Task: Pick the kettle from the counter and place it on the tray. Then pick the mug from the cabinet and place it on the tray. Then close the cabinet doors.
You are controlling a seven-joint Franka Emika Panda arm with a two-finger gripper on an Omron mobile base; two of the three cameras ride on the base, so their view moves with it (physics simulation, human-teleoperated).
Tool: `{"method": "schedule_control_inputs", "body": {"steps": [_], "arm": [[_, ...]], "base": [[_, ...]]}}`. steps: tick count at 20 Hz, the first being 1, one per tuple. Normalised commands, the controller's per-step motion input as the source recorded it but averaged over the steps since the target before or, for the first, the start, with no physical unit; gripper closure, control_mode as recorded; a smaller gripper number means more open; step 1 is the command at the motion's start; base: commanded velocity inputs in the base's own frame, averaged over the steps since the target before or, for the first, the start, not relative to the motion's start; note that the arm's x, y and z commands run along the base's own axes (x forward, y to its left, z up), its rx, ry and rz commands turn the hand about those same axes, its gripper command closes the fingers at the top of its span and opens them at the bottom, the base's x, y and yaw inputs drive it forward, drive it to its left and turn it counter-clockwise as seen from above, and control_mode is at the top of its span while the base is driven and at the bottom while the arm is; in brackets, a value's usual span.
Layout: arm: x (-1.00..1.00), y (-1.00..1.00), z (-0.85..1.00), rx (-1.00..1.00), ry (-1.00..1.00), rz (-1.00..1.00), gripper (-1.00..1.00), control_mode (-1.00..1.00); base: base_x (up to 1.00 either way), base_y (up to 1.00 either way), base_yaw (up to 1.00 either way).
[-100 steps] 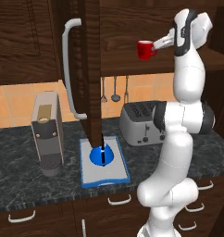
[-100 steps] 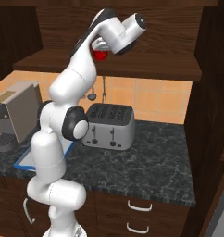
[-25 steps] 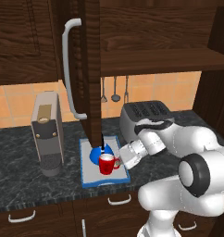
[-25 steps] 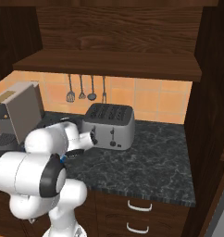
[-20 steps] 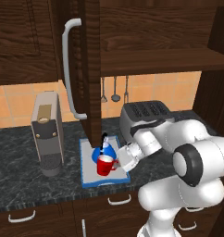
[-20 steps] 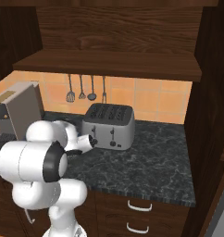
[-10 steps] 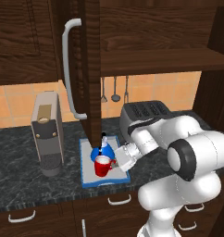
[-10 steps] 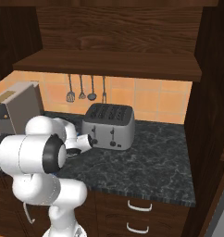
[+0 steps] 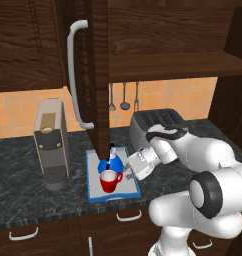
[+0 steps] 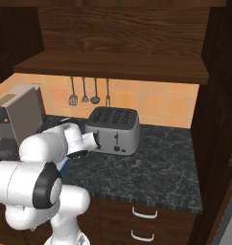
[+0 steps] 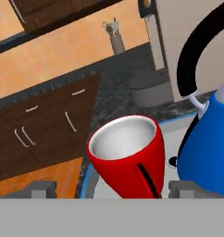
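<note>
Red mug [image 9: 109,181] sat on tray [image 9: 94,192] beside kettle [image 9: 111,164]. My claw [image 9: 132,170] stood apart, mug free between tips. Placing done, I judged; next: back off, shut cabinet door [image 9: 95,75].

Small red ceramic mug [image 9: 109,181], white inside. Bright-blue dome kettle [image 9: 110,163], black arched handle. Flat light-grey tray [image 9: 95,185], blue rim. Black speckled stone counter [image 9: 23,200]. Dark brown wooden cabinet door [image 9: 98,75], silver handle.
</note>
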Motion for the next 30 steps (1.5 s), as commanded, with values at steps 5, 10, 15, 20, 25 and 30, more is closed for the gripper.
{"method": "schedule_control_inputs", "body": {"steps": [5,10,15,20,25,30], "arm": [[-0.62,-0.38,0.92,-0.04,0.21,-0.3,-1.0,-1.0],[-0.13,-0.19,0.24,-0.07,0.21,-0.28,-1.0,-1.0],[-0.23,-0.02,0.38,-0.01,0.09,-0.25,-1.0,-1.0],[-0.33,-0.45,0.78,-0.1,0.37,-0.43,-1.0,-1.0],[-0.14,-0.83,0.37,-0.07,0.31,-0.44,-1.0,-1.0],[-0.11,-0.86,0.13,0.0,0.03,-0.32,-1.0,-1.0]], "base": [[0.0,0.0,0.0],[0.0,0.0,0.0],[0.0,0.0,0.0],[0.0,0.0,0.0],[0.0,0.0,0.0],[0.0,0.0,0.0]]}}
